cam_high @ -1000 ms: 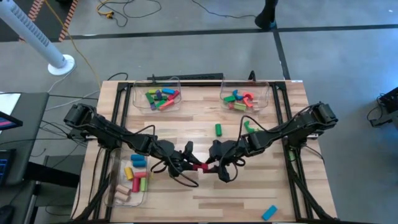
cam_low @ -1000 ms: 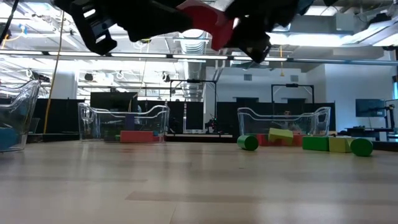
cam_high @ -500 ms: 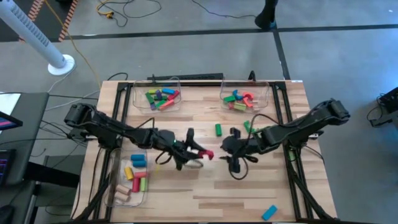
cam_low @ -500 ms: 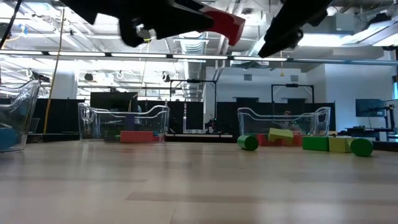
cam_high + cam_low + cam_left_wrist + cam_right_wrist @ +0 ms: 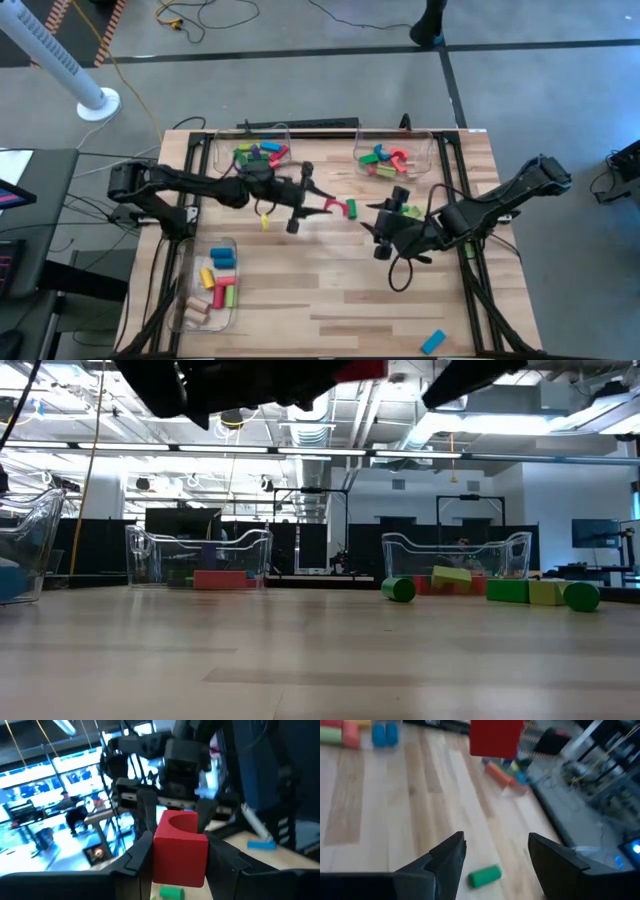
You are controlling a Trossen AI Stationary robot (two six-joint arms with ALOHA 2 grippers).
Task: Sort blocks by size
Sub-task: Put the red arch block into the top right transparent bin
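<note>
My left gripper (image 5: 328,207) is shut on a red arch block (image 5: 346,208) held above the table's middle, near the far bins; the block also shows in the left wrist view (image 5: 181,852) and at the top of the low view (image 5: 360,370). A green cylinder (image 5: 485,876) lies on its side on the table under the block. My right gripper (image 5: 380,236) is open and empty, just right of the block; its fingers (image 5: 447,862) stand apart above the cylinder. Green blocks (image 5: 405,208) lie on the table beside it. Several other blocks lie in three clear bins. My left gripper pinches the red arch by one end between its two fingers. The fingers lie about level and point toward the table's right. The arch is lifted clear of the table, flat side up, its round notch (image 5: 183,822) facing toward the table's near edge.
Two clear bins stand at the far edge, one left (image 5: 250,155) and one right (image 5: 392,156). A third bin (image 5: 212,285) lies at the near left. A blue block (image 5: 432,342) lies at the near right edge. Green blocks (image 5: 508,591) lie in front of the far right bin.
Both grippers stood at the red arch near the table's middle. My right gripper has let go and drawn back toward the table's right. My left gripper has carried the arch up, toward the far edge and a little right, over the green cylinder.
</note>
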